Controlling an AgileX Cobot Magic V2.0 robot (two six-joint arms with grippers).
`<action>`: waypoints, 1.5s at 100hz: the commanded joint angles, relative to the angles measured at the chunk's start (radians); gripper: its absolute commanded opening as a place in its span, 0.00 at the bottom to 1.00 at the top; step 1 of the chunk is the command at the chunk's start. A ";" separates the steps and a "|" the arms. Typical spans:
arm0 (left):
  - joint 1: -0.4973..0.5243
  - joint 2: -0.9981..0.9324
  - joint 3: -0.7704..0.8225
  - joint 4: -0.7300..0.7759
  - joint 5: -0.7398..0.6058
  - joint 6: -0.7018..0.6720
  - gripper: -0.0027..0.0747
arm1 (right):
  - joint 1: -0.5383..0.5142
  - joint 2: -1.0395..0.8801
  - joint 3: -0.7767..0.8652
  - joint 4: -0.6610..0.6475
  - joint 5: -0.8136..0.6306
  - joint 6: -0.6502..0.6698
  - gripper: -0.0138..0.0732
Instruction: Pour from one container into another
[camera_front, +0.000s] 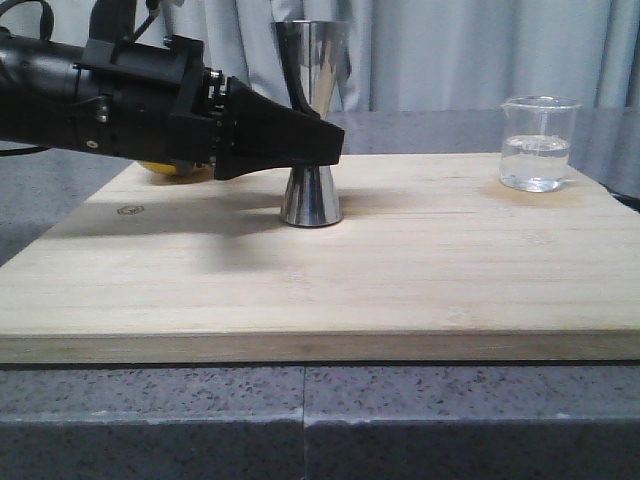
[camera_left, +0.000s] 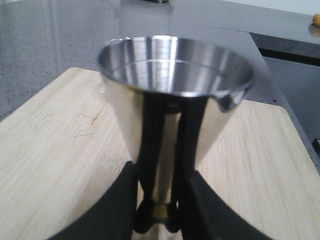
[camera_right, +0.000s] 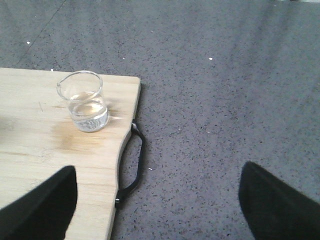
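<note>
Left gripper (camera_front: 325, 140) clamps the shiny steel hourglass jigger (camera_front: 311, 195) at its waist; next, the wide-open, empty right gripper (camera_right: 157, 200) must fetch the small clear glass beaker (camera_right: 85, 102).

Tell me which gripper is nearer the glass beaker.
Right. The right gripper hangs open just short of the beaker, off the board's edge; the left gripper is across the board, clasping the steel jigger.
</note>
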 joint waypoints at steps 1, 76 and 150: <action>-0.010 -0.041 -0.040 -0.076 0.116 0.000 0.13 | -0.008 0.027 -0.043 0.026 -0.066 -0.029 0.84; -0.010 -0.041 -0.064 -0.076 0.107 0.000 0.13 | -0.008 0.267 -0.072 0.535 -0.110 -0.512 0.84; -0.010 -0.041 -0.064 -0.076 0.107 0.000 0.13 | 0.132 0.264 -0.049 0.445 -0.280 -0.427 0.84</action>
